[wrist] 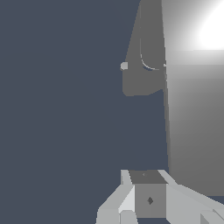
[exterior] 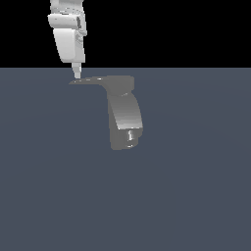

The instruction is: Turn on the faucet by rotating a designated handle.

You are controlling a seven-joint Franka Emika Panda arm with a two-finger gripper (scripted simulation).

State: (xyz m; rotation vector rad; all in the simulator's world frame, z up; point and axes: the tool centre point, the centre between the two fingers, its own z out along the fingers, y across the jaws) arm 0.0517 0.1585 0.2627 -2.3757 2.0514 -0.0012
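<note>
Only the faucet [exterior: 125, 115] and the white arm show; nothing else stands near the faucet or between it and the gripper [exterior: 76, 73].

The surface [exterior: 196, 196] is a flat, plain slate-blue plane running out on every side of the faucet, unmarked and without a visible edge. Behind the faucet it ends at a straight horizon, above which the background is solid black.

The faucet stands on the surface a little above the middle of the exterior view. Its thick curved body bends downward in that picture toward the small cylindrical nozzle [exterior: 130, 136] at its lower end. From the faucet's flat top the handle [exterior: 90, 80] projects sideways toward the exterior view's left. Its long axis lies nearly level in that picture, and it tapers to a point at its far end, away from the faucet's body.

The gripper comes down from above the faucet's handle, its narrow tip at or just over the handle's pointed end; whether they touch cannot be told. In the wrist view the grey fingers [wrist: 148, 199] sit close together beside the faucet's bright glossy face [wrist: 192, 109], yet whether the gripper is parted or closed cannot be told.
</note>
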